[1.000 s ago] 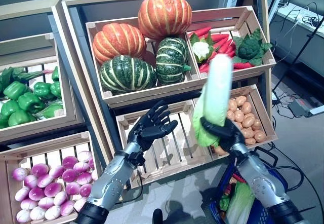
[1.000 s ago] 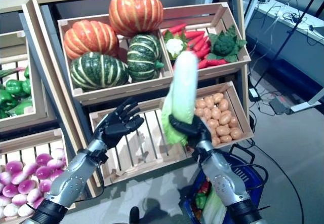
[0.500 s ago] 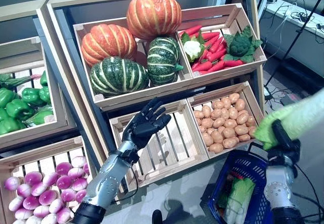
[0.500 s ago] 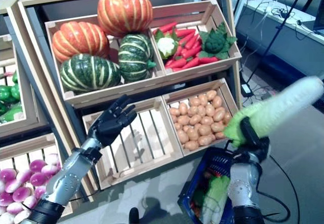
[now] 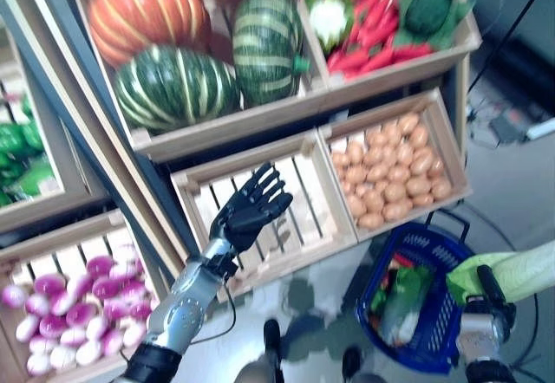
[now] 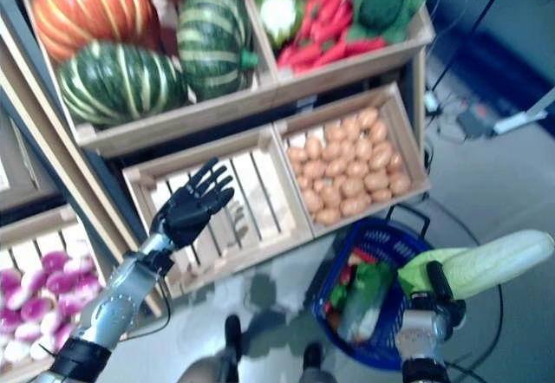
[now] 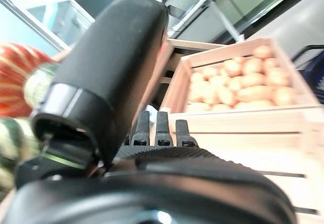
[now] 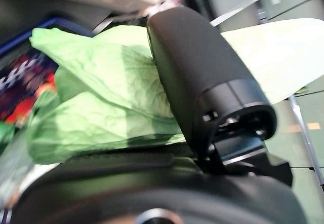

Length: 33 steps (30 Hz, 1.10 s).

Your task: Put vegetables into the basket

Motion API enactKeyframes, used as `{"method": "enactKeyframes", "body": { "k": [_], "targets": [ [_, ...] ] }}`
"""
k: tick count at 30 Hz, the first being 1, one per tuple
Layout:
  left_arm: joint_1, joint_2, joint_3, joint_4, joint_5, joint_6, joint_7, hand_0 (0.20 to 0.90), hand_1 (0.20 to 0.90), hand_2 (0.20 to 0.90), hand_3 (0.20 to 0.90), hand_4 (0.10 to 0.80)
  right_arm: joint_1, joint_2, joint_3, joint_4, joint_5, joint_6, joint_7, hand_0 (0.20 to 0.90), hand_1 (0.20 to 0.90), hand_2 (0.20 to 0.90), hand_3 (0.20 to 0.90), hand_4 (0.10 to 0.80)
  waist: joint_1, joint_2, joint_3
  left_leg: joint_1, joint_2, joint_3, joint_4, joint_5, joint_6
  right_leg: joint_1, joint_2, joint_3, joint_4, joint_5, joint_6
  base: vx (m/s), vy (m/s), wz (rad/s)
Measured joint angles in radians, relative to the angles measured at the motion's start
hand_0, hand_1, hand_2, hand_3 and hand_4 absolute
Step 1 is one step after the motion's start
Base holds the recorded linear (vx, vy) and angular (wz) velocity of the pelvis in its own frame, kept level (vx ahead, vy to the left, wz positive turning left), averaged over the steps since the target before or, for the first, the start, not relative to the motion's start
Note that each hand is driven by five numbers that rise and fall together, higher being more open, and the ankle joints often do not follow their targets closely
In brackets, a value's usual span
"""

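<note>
Orange pumpkins (image 5: 146,9) and striped green squashes (image 5: 178,87) share an upper wooden crate. Beside it, red chillies (image 5: 375,38) surround a cauliflower (image 5: 330,16). Below, potatoes (image 5: 390,175) fill one crate (image 5: 451,151); an empty slatted crate (image 5: 323,218) adjoins it.

The 2 head views looked steeply down from above, sharing the potato crate (image 5: 392,171) and blue basket (image 6: 386,237). Each wrist view sat very close behind its own robot hand: the left faced the potato crate, the right the basket.

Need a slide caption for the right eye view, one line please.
Right hand holds a napa cabbage beside the blue basket; open left hand hovers over an empty wooden crate.
</note>
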Motion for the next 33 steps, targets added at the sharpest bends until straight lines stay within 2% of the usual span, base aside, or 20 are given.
{"method": "enactKeyframes", "body": {
  "k": [2,4,5,7,9,12,20,24,33],
  "targets": [
    [-0.047,0.001,-0.007,0.002,-0.023,-0.011,-0.009,0.900,0.900,0.900,0.900,0.800,-0.055,-0.002,0.006,0.005,-0.001,0.000,0.016,0.300,0.300,0.300,0.300,0.400,0.007,0.002,0.057,-0.046,0.001,-0.005,0.045,-0.006,-0.002,-0.073,-0.009,0.001,0.111,-0.047,-0.007,-0.114,0.006,0.11],
    [-0.090,0.007,-0.007,0.008,-0.036,-0.031,-0.024,0.900,0.900,0.900,0.900,0.800,-0.121,-0.011,0.027,0.019,-0.002,0.000,0.056,0.300,0.300,0.300,0.300,0.400,0.018,-0.006,0.123,-0.105,-0.009,-0.006,0.132,-0.034,0.006,-0.170,-0.041,0.006,0.283,-0.115,-0.013,-0.107,0.048,0.12],
    [-0.093,0.011,-0.008,0.009,-0.036,-0.047,-0.028,0.900,0.900,0.900,0.900,0.800,-0.143,-0.016,0.041,0.020,-0.005,0.000,0.076,0.300,0.300,0.300,0.300,0.400,0.022,-0.011,0.134,-0.145,-0.015,-0.007,0.181,-0.057,0.001,-0.219,-0.057,0.012,0.352,-0.146,-0.021,-0.125,0.076,0.10],
    [-0.095,0.014,-0.008,0.010,-0.035,-0.072,-0.035,0.900,0.900,0.900,0.900,0.800,-0.188,-0.021,0.054,0.026,-0.007,0.001,0.121,0.300,0.300,0.300,0.300,0.400,0.033,-0.010,0.150,-0.223,-0.022,-0.003,0.282,-0.086,0.006,-0.306,-0.075,0.031,0.467,-0.180,-0.021,-0.114,0.068,0.00],
    [-0.118,0.027,-0.025,0.011,-0.035,-0.101,-0.036,0.900,0.900,0.900,0.900,0.800,-0.242,-0.056,0.104,0.051,-0.010,0.007,0.152,0.300,0.300,0.300,0.300,0.400,0.035,-0.007,0.168,-0.312,-0.022,-0.005,0.406,-0.133,0.011,-0.389,-0.097,0.037,0.584,-0.227,-0.034,-0.083,0.038,0.02],
    [-0.171,0.027,-0.035,0.017,-0.035,-0.128,-0.042,0.900,0.900,0.900,0.900,0.800,-0.294,-0.082,0.120,0.071,-0.012,0.022,0.192,0.300,0.300,0.300,0.300,0.400,0.038,0.000,0.183,-0.442,-0.020,-0.018,0.550,-0.168,0.012,-0.511,-0.112,0.052,0.726,-0.269,-0.045,-0.082,0.033,0.12],
    [-0.212,0.029,-0.036,0.019,-0.036,-0.171,-0.064,0.900,0.900,0.900,0.900,0.800,-0.356,-0.115,0.153,0.156,-0.015,0.079,0.195,0.300,0.300,0.300,0.300,0.400,0.037,0.012,0.197,-0.638,-0.020,-0.034,0.785,-0.228,0.011,-0.698,-0.131,0.083,0.969,-0.345,-0.061,0.005,0.029,0.04],
    [-0.234,0.031,-0.035,0.019,-0.037,-0.173,-0.071,0.900,0.900,0.900,0.900,0.800,-0.384,-0.146,0.156,0.205,-0.016,0.152,0.187,0.300,0.300,0.300,0.300,0.400,0.037,0.014,0.198,-0.699,-0.018,-0.043,0.869,-0.247,0.009,-0.756,-0.134,0.096,1.056,-0.371,-0.066,0.036,0.018,0.01],
    [-0.256,0.032,-0.037,0.019,-0.037,-0.179,-0.068,0.900,0.900,0.900,0.900,0.800,-0.420,-0.164,0.156,0.313,-0.031,0.301,0.063,0.300,0.300,0.300,0.300,0.400,0.037,0.020,0.198,-0.778,-0.017,-0.058,0.971,-0.271,-0.002,-0.835,-0.132,0.108,1.163,-0.404,-0.078,0.024,-0.012,0.00]
  ]
}}
